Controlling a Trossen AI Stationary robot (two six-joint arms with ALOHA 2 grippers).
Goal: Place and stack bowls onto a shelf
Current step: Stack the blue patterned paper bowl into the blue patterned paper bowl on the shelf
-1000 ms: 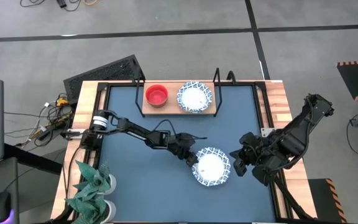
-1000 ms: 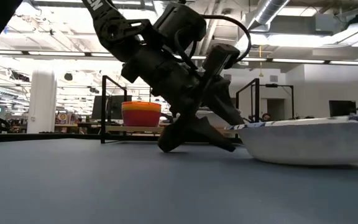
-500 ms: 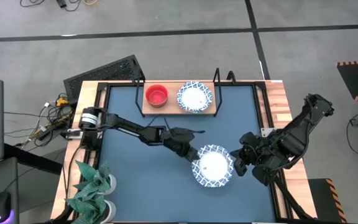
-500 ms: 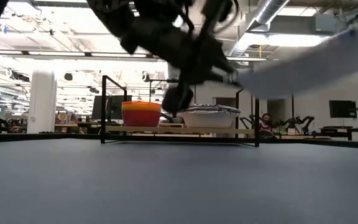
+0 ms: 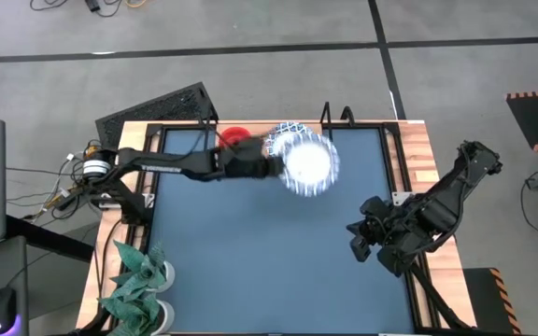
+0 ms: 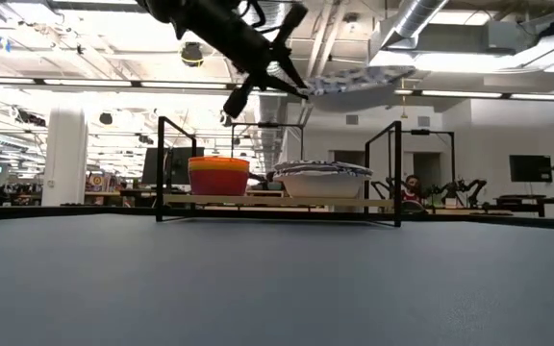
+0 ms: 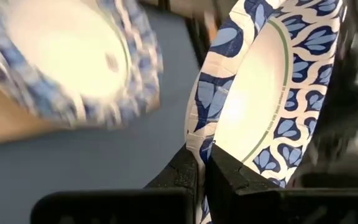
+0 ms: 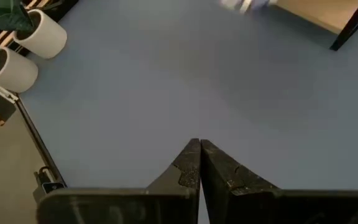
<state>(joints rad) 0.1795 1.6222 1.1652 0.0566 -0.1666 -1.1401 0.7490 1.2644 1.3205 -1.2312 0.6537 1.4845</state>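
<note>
**Patterned bowl carried above the shelf for stacking**

The left tool [image 7: 202,163] was clenched on the rim of a white bowl with a blue patterned rim [image 5: 307,163], its two fingers pinching the edge as the left wrist view showed. The bowl hung in the air, tilted, over the right part of the shelf [image 5: 220,161] at the far edge of the worktop [image 5: 250,252]. In the low view the carried bowl sat well above the shelf, clear of everything on it. A second patterned bowl [image 6: 320,180] rested on the right half of the shelf board, with a red bowl [image 6: 218,176] beside it on the left half; the red bowl appeared to sit on an orange or yellow one, though this could not be told for certain. The right tool [image 8: 199,163] waited near the right edge of the worktop with its fingers closed and nothing in them.

Judged from these positions, the step in hand was lowering the carried bowl into the resting patterned bowl. To do it well, the carried bowl should be levelled, centred over the lower bowl, and brought down between the black frame ends [image 6: 394,173] without striking them. Release should wait until the rims nest, since a one-sided rim pinch could let the bowl tip.
</note>
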